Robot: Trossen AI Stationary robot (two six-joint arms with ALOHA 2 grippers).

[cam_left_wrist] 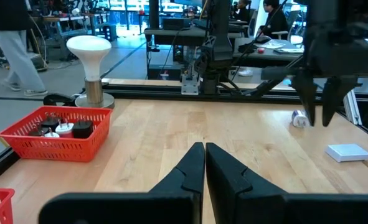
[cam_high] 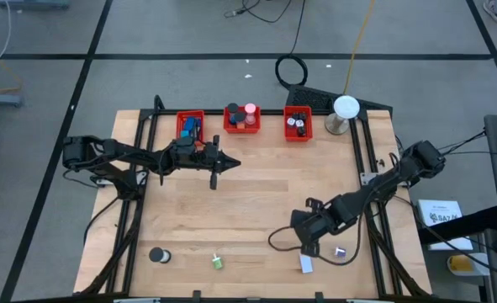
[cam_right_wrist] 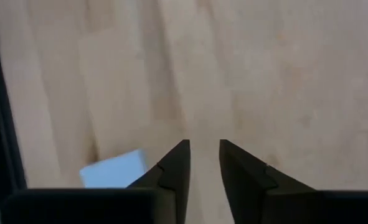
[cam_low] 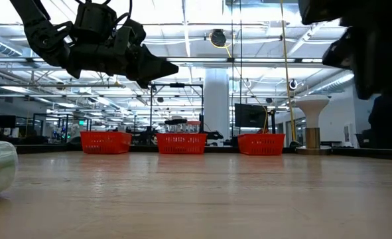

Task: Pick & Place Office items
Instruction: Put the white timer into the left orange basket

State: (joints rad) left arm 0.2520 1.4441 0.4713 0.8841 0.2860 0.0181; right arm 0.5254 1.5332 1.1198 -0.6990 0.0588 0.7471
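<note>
While my right gripper (cam_right_wrist: 203, 163) hung narrowly parted beside the white block (cam_right_wrist: 112, 170), I judged it should shift over, centre, then descend.

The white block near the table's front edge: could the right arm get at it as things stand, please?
Probably yes: the right gripper hangs just beside the white block, jaws slightly apart and empty, with only bare table between them.
</note>
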